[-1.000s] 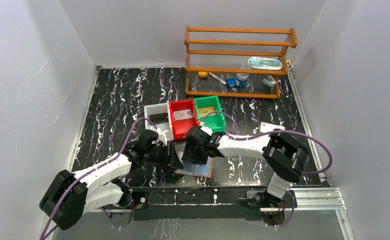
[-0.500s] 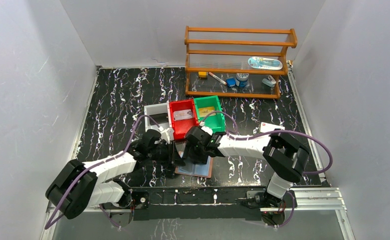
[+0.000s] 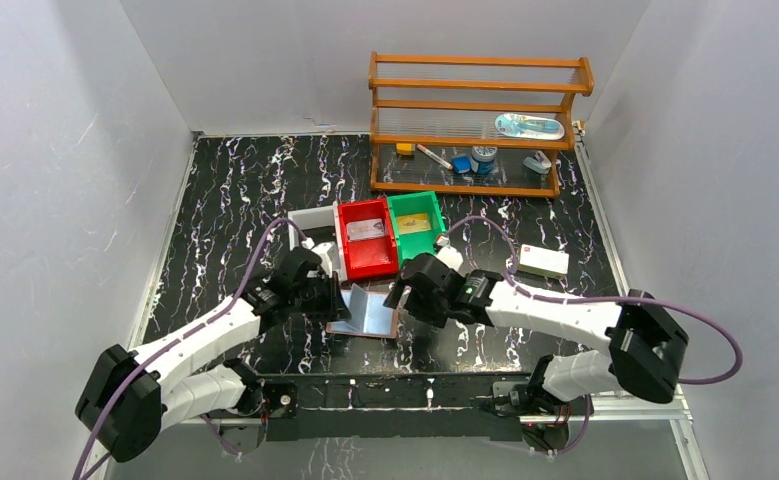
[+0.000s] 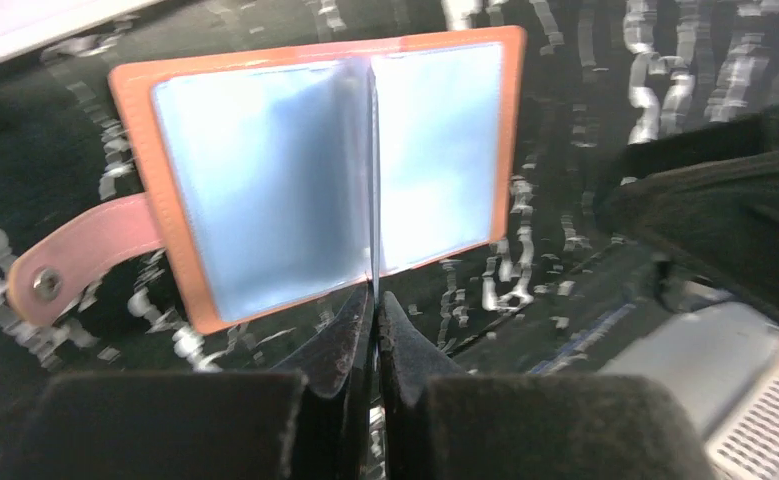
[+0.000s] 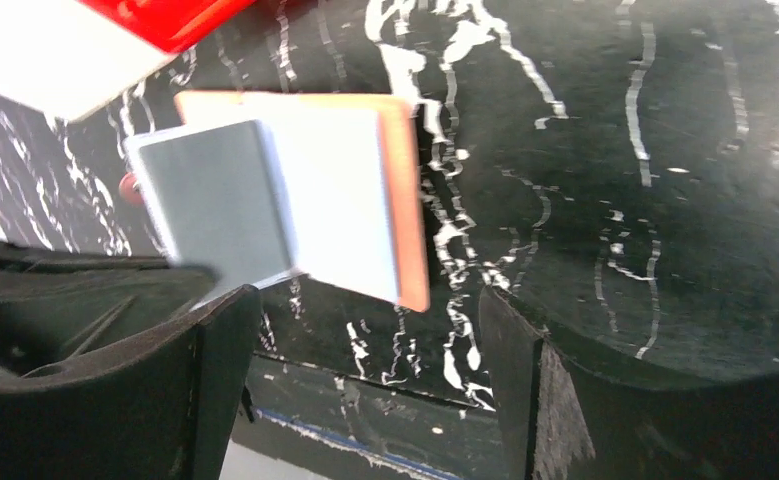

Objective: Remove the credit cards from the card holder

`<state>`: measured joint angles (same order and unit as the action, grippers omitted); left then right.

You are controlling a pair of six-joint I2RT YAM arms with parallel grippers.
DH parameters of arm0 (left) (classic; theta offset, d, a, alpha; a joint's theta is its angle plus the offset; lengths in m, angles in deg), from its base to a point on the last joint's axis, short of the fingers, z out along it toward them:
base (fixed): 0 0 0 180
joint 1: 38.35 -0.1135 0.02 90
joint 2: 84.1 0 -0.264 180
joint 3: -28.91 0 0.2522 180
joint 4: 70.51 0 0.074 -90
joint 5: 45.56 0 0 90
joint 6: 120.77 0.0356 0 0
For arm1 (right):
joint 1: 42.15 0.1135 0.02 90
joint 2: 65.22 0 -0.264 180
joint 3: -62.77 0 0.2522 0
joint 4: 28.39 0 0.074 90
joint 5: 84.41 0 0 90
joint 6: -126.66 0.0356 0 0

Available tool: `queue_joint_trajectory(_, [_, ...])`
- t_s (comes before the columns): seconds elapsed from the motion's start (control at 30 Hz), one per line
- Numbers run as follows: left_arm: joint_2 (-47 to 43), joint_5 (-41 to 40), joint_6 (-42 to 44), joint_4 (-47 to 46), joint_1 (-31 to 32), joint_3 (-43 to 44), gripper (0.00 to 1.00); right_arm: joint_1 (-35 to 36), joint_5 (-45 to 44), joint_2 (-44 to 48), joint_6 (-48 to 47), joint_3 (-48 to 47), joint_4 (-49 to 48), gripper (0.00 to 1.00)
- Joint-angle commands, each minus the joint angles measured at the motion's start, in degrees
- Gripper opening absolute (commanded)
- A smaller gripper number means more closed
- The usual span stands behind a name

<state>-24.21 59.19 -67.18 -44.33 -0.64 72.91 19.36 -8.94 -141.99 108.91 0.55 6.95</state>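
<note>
The left gripper (image 4: 373, 335) has its black fingers (image 4: 337, 352) pressed together on the thin middle leaf of the small reddish-brown leather card holder (image 4: 265, 170), at its near edge. The right gripper (image 5: 365, 385) is spread wide with nothing between its fingers. The holder lies open on the black white-veined table (image 3: 225, 200), between the two grippers and just in front of a red plastic tray (image 3: 370, 268). Its two clear pockets look pale grey-blue and blank (no card print shows), and its strap tab is splayed out to one side. Neither gripper holds a card, so pulling one out seems not yet done. Whether any cards sit inside, I cannot tell.
</note>
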Motion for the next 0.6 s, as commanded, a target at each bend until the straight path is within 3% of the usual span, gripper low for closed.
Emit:
queue_joint_trajectory(0.0, [2.99, -9.88, 2.76, 11.17, 4.02, 8.27, 0.03, -0.58, -6.54, 6.09, 6.88, 5.08, 1.98, 0.88])
queue_joint_trajectory(0.43, [22.31, -26.92, 0.0, 22.3, 20.71, 23.19, 0.07, -0.92, -8.74, 13.66, 11.43, 10.8, 1.39, 0.89])
queue_joint_trajectory(0.57, [25.84, -28.72, -1.67, 22.6, 24.86, 26.69, 0.2, -1.0, -9.81, 15.69, 13.03, 12.44, 1.82, 0.88])
